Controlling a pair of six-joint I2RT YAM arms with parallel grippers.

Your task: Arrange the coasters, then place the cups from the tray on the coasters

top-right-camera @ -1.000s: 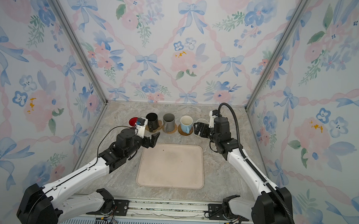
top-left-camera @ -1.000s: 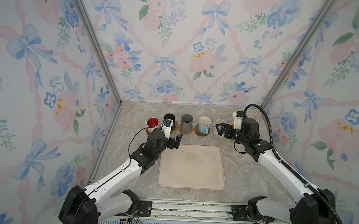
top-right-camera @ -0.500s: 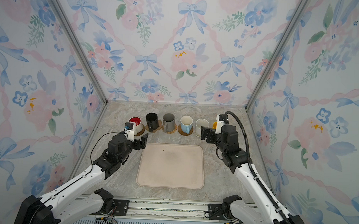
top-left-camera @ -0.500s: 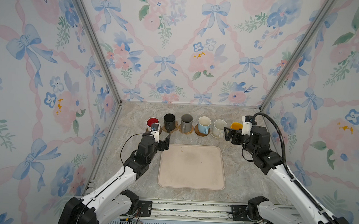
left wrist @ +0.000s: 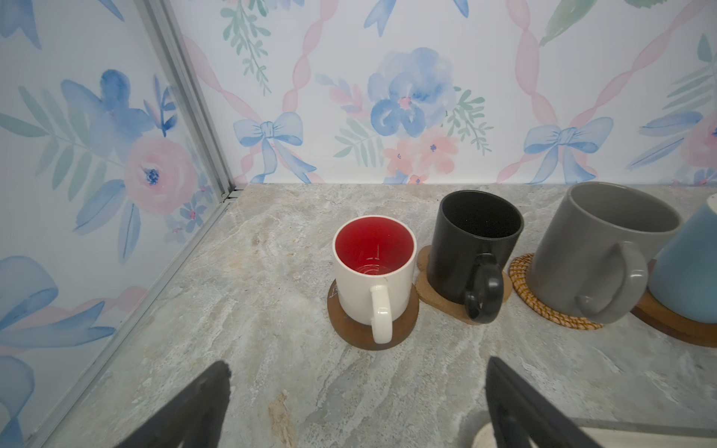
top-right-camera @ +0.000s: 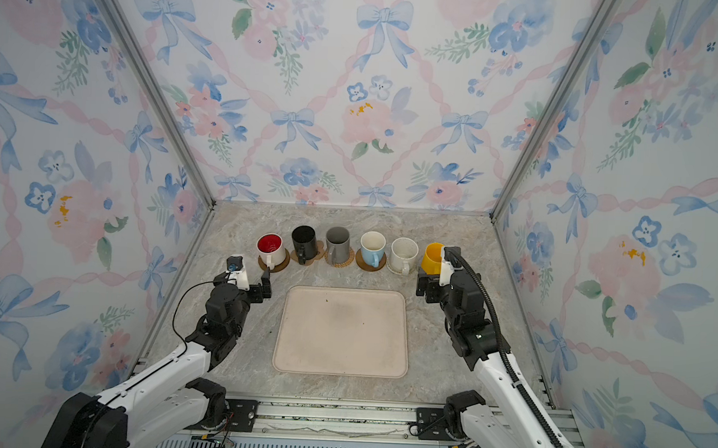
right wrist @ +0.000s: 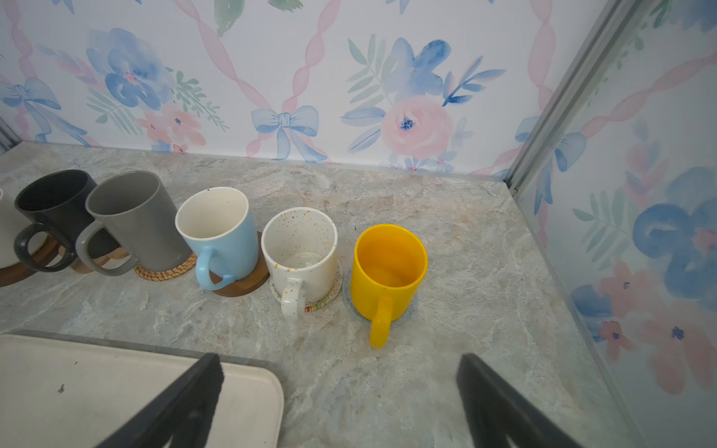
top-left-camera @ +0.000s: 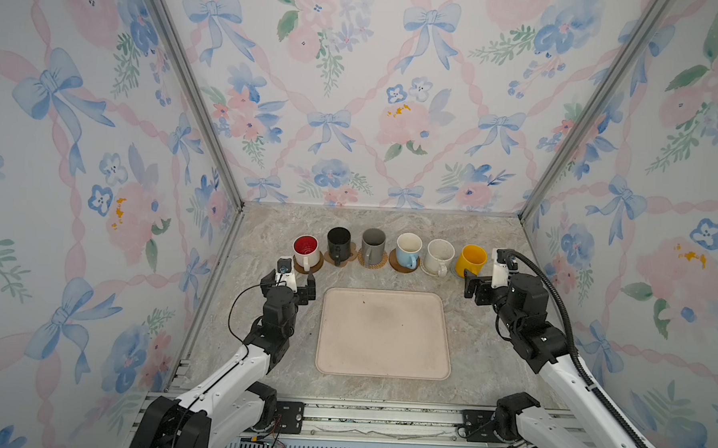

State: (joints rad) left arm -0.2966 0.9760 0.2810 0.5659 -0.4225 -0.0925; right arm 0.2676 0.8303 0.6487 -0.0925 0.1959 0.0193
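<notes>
Inspecting both top views: six cups stand upright in one row behind the tray (top-left-camera: 383,338), each on a coaster. In order they are the white cup (top-left-camera: 306,252), black cup (top-left-camera: 339,243), grey cup (top-left-camera: 373,244), light blue cup (top-left-camera: 408,250), speckled cup (top-left-camera: 440,255) and yellow cup (top-left-camera: 471,259).

Left wrist view: the left gripper (left wrist: 356,370) is spread wide and holds nothing. It sits over the surface (left wrist: 252,310), just short of the white cup on its wooden disc (left wrist: 345,329). The black cup sits on a paw-shaped coaster (left wrist: 423,291), the grey cup on a rattan coaster (left wrist: 520,287).

Right wrist view: the right gripper (right wrist: 339,368) is likewise spread and empty, facing the yellow cup's handle. The speckled cup rests on a woven coaster (right wrist: 329,298). One finger overlaps the tray corner.
</notes>
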